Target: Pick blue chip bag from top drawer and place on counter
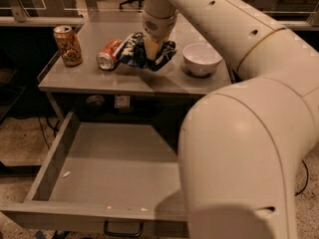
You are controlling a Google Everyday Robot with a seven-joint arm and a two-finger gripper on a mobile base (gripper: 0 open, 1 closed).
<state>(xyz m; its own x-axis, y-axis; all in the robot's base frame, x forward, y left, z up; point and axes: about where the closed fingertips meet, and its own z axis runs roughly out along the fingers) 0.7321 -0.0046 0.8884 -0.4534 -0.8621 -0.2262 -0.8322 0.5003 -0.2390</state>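
Gripper (152, 49): pinching the blue chip bag (130, 53) over the bench (124, 81)
Tipped can (107, 55): just left of gripper
Bowl (201, 59): right of gripper
Top drawer (99, 163): open, lower than gripper

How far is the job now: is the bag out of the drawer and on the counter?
Done: the bag is out of the drawer, which stands open with no bag inside. In hand: the tool grips the bag over the counter, beside a lying can. Left: set it down and let go.
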